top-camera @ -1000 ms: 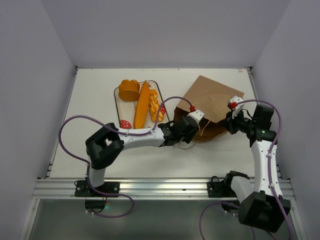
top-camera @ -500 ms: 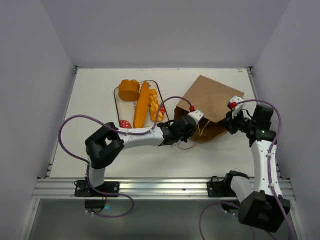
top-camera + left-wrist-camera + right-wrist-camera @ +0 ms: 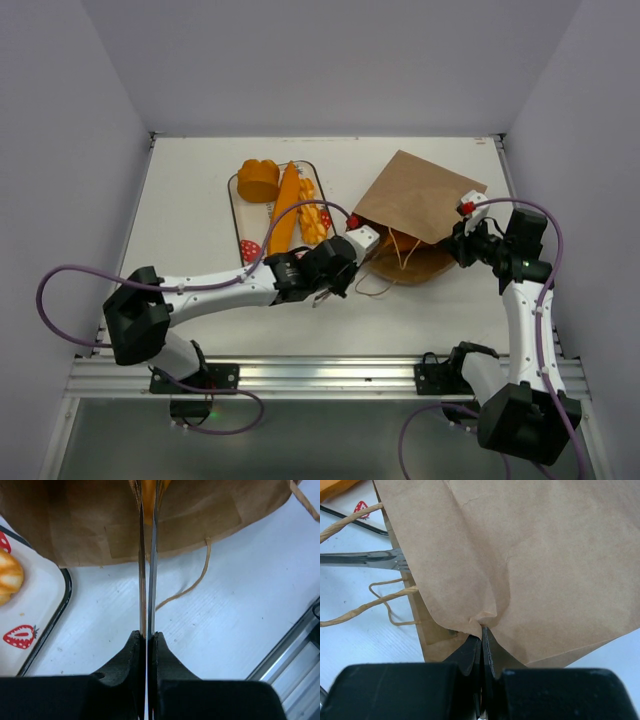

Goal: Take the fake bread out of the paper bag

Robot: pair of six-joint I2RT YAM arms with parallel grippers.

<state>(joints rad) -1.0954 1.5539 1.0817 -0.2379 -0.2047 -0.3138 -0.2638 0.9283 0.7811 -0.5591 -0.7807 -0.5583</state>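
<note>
Brown paper bag (image 3: 420,200) lies flat at the right of the white bench (image 3: 190,190), mouth facing near-left. Right end effector (image 3: 481,632) is clenched on the bag's edge. The right wrist view shows a fold of paper pinched between both fingers, a detail the top view leaves unclear. Left end effector (image 3: 148,637) is clenched on silver tongs (image 3: 142,580). The left wrist view shows the two blades pressed nearly together, running away to the bag's mouth, with a sliver of orange fake bread (image 3: 148,489) between them at the far end. The top view resolves the tongs' tips but not that piece. Top view only: three more breads on the strawberry-print tray (image 3: 236,205) left of the bag, with the round bun (image 3: 258,180) far-left, the baguette (image 3: 284,208) in the middle and the braided loaf (image 3: 312,220) right. Twisted handle loops (image 3: 360,607) trail on the bench by the mouth. The right wrist view catches the tongs side-on, just beside the bag's edge.
</note>
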